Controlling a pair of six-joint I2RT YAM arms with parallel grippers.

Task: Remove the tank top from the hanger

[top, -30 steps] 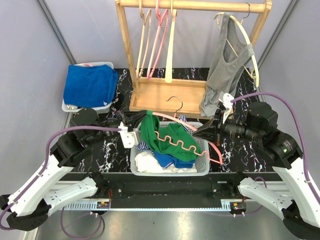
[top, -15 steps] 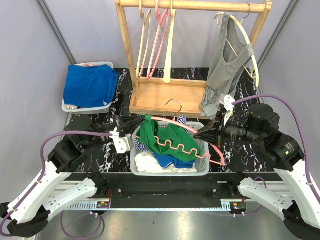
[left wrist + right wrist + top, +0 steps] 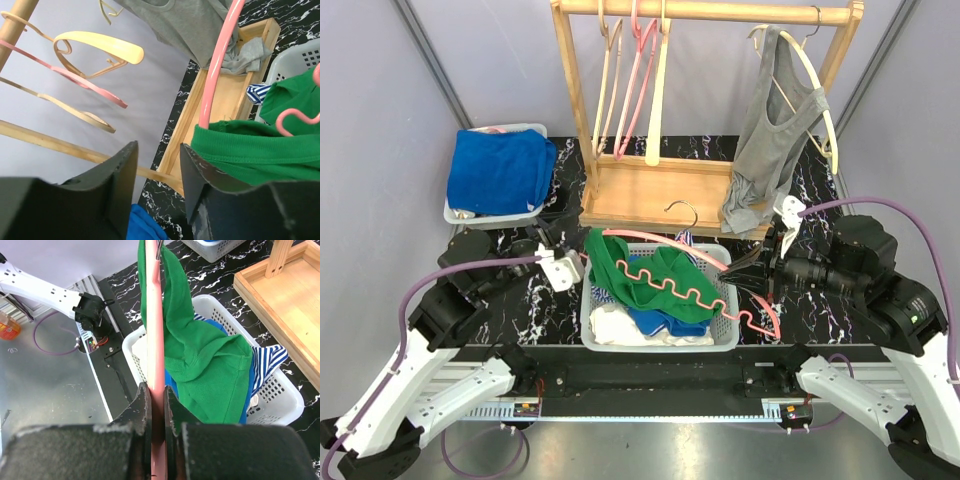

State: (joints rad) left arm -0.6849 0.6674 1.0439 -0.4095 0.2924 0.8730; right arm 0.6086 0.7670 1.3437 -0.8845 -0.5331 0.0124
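Over one white basket [image 3: 660, 345] at 6 o'clock, I see one green tank top [image 3: 640, 275] on one pink hanger [image 3: 692, 293]. Right gripper [image 3: 156, 392] squeezes that hanger; left gripper [image 3: 160, 150] is partly open.

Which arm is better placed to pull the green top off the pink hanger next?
Left. The left gripper has open jaws beside the green tank top, while the right gripper is shut on the pink hanger.

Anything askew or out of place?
The grey tank top hangs lopsided on its tilted cream hanger, hem bunched on the wooden base. The green tank top trails off the pink hanger into the basket.
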